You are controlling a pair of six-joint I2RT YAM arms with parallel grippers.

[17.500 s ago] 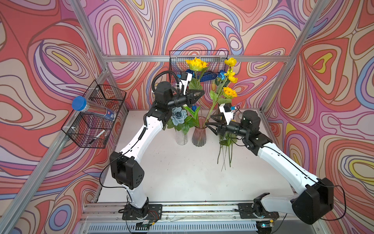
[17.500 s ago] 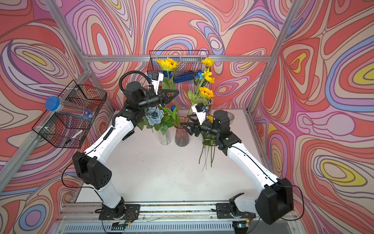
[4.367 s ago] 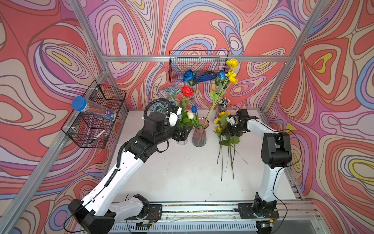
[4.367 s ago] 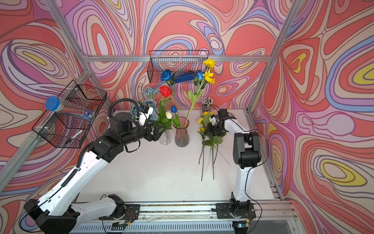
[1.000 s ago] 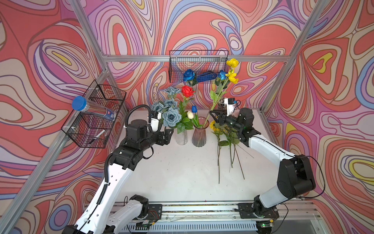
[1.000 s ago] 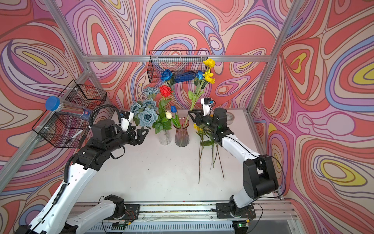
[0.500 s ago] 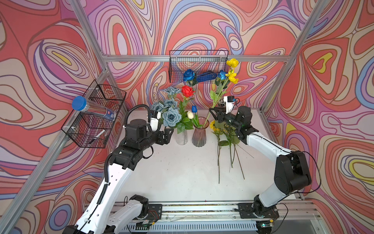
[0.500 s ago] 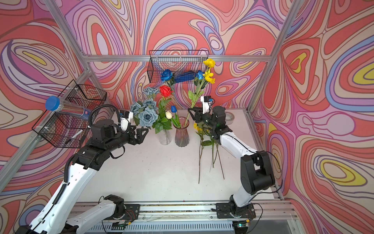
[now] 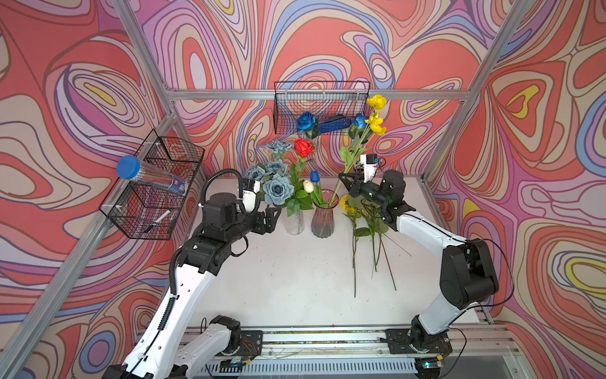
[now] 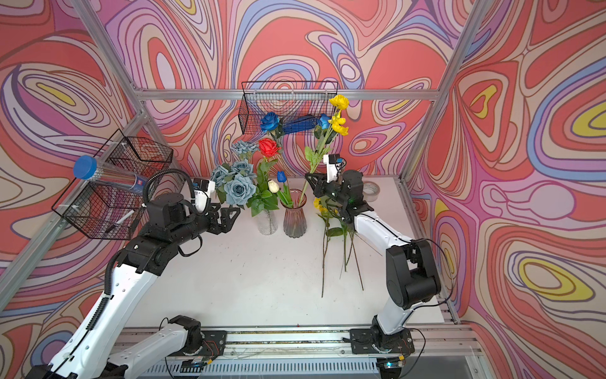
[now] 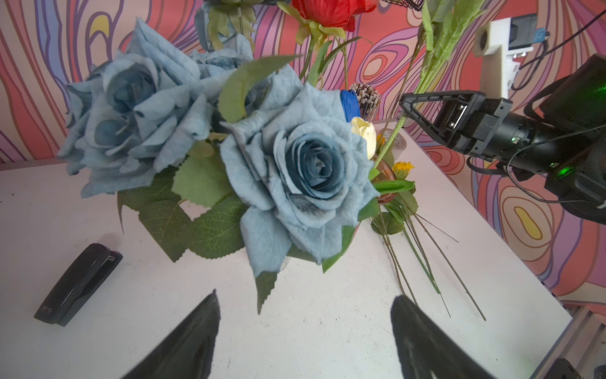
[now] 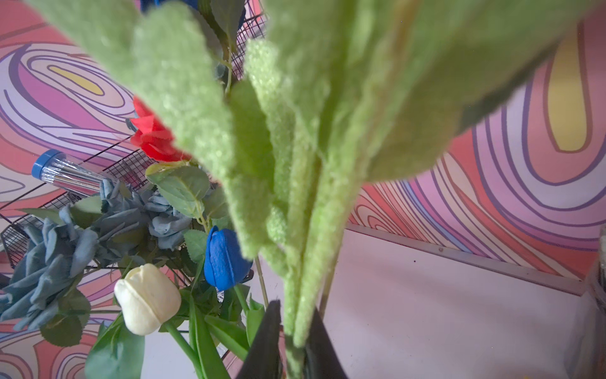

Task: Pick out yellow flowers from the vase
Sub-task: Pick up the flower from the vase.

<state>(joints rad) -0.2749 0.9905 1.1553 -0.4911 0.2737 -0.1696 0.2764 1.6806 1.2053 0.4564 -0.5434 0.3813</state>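
A pink ribbed glass vase (image 9: 323, 219) stands toward the back of the white desk (image 9: 295, 282). A tall yellow flower spray (image 9: 376, 113) rises from its mouth, and its fuzzy green stem slants up and away toward the right arm's side. The lower end of the stem sits inside the vase.

The right end effector (image 9: 342, 177) is just above the vase's rim on that same side, clamped on this stem. In the right wrist view its two dark fingers (image 12: 267, 341) press against the stem from either side.

Several loose yellow sunflowers (image 9: 346, 203) lie flat on the desk just beside the vase, under the right arm. Their heads are nearest the vase and their long stems trail toward the front edge.

On the vase's other side, just beside it, is a clear glass vase (image 9: 294, 223) holding dusty blue fabric roses (image 9: 278, 189). A red rose (image 9: 304, 147), a white tulip (image 9: 308, 186) and a small blue tulip bud (image 9: 314, 176) stand above the two vases.

The left end effector (image 9: 272, 217) hovers beyond the clear vase, farther from the pink one. Its fingers are spread wide apart and hold nothing. In the left wrist view a black stapler (image 11: 77, 285) lies on the desk, well apart from the pink vase.
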